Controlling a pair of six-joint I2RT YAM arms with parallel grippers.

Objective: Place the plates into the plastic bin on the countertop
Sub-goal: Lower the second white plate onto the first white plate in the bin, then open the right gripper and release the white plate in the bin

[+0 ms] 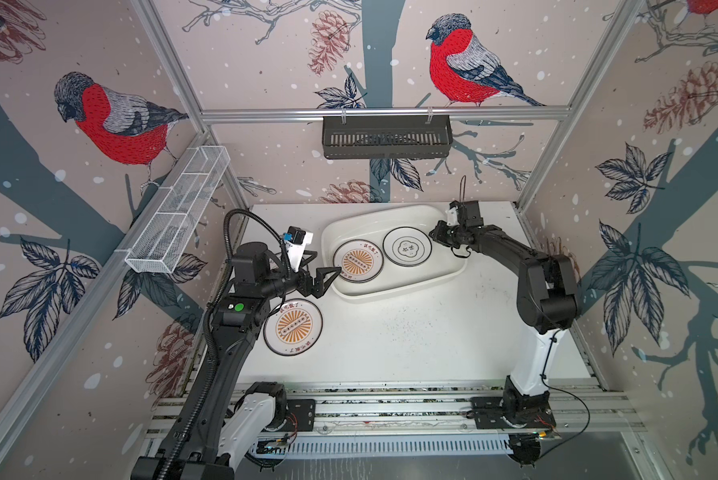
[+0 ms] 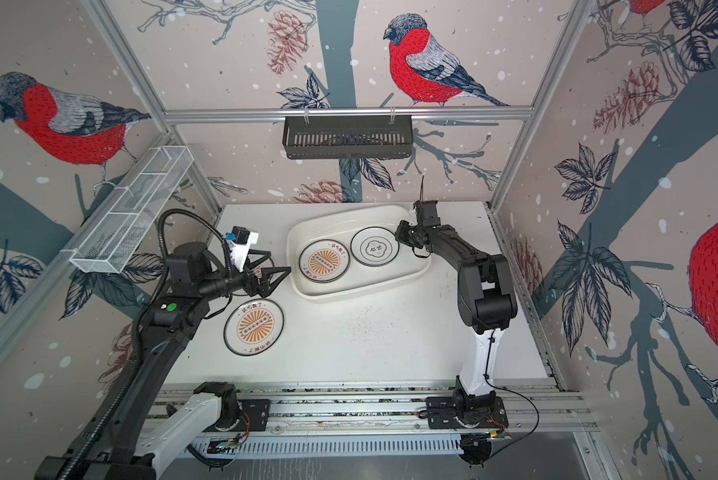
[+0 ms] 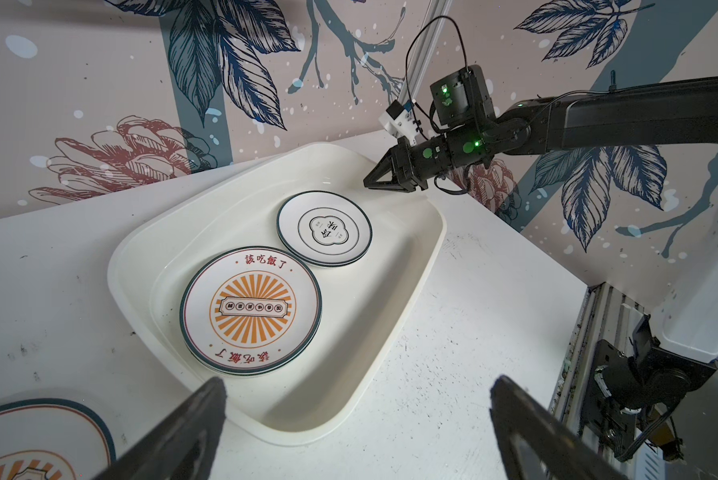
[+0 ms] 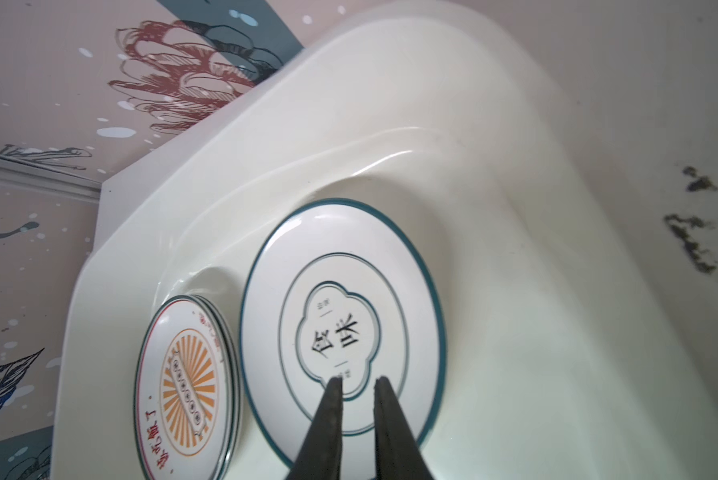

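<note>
**Two plate spots filled, one plate outside**

Top views: the plastic bin lies far-centre on the countertop. It holds a sunburst plate on the left and an emblem plate on the right. A loose plate lies near-left of the bin.

Left wrist: the left gripper has its jaws spread wide and empty.

Right wrist: the right gripper has its jaws narrowly parted and empty, over the bin's right end.

Both top views look steeply down from high at the front, taking in the whole table almost identically. The left wrist camera looks across the plastic bin from nearby. The right wrist camera sits very close above that same bin.
</note>
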